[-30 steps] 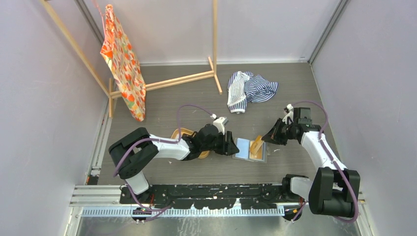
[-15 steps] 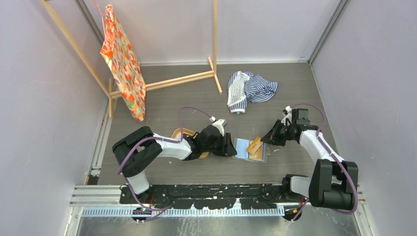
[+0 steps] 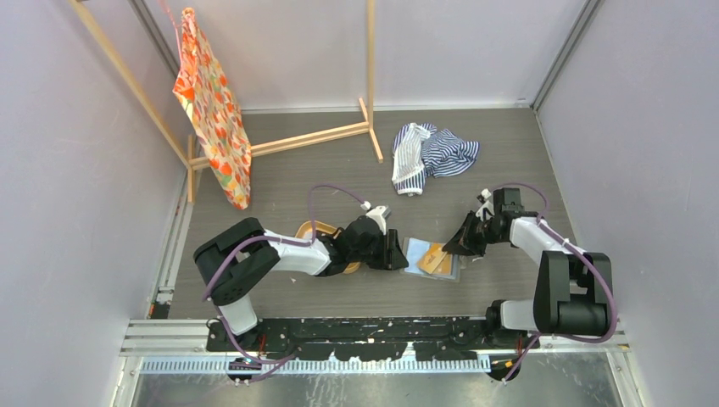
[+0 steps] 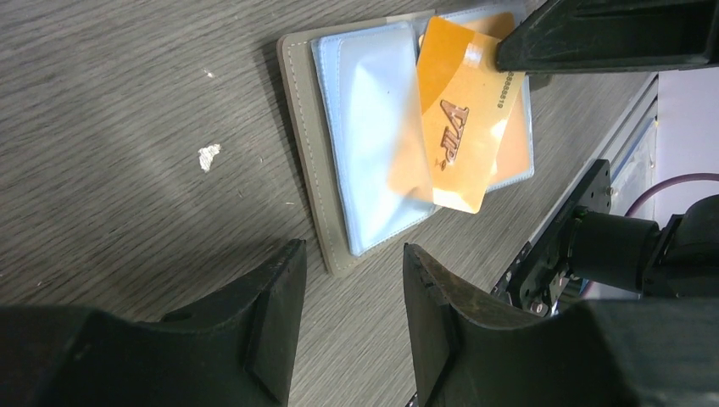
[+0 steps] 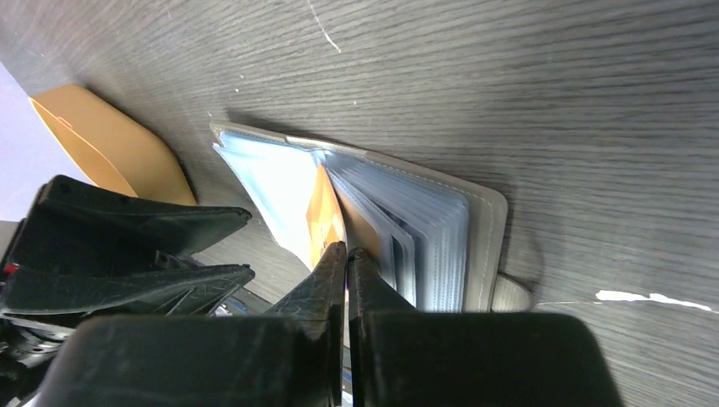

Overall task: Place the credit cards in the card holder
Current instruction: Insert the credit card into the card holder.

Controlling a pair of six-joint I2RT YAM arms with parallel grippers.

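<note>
Tabletop (image 3: pixel 339 170): one card holder (image 4: pixel 301 144); right claw (image 5: pixel 346 250) pinches one orange card (image 4: pixel 462 136); left claw (image 4: pixel 352 254) parted.

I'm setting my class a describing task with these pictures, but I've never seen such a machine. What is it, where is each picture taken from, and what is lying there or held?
Two robot arms are bolted to a table, each ending in a two-finger claw. The wide picture looks down from above; the other two come from wrist cameras. In the middle lies an open card holder with clear sleeves. The right claw is shut on an orange card, partly tucked among the sleeves. The left claw is open beside the holder, holding nothing. Nearby: an oval orange tray, a striped cloth, and a patterned cloth on a wooden rack.
</note>
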